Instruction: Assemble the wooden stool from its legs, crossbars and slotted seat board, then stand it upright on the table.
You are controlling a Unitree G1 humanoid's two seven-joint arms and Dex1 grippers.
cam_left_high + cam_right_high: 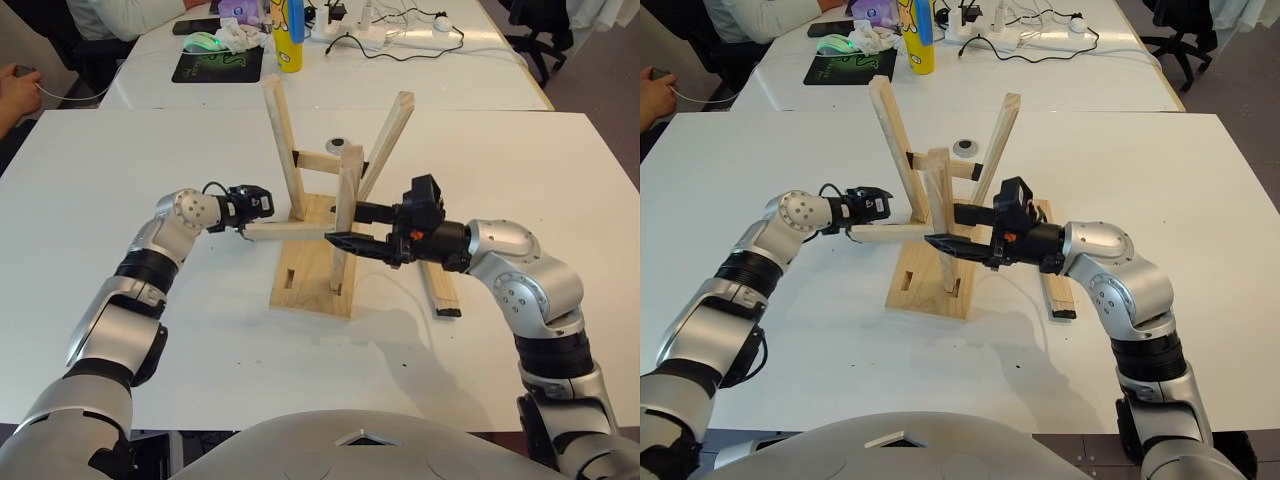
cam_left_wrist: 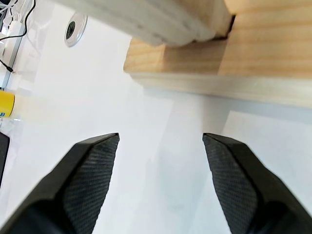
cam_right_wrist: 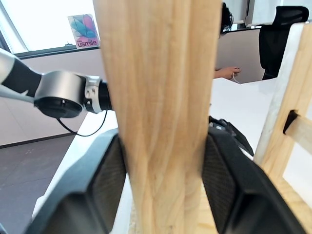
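White table [image 1: 120, 180] carries the seat board [image 1: 300, 285] lying flat, legs upward. Right gripper [image 1: 350, 225] is clamped on the near leg [image 1: 349, 175]; keep it vertical. Left gripper [image 2: 161, 139], fingers spread and empty, sits at the crossbar [image 1: 285, 231] end: grip it squarely, then press home

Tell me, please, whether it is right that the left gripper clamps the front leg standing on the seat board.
No: the right gripper clamps the front leg standing on the seat board, as the right wrist view shows. The left gripper is open.
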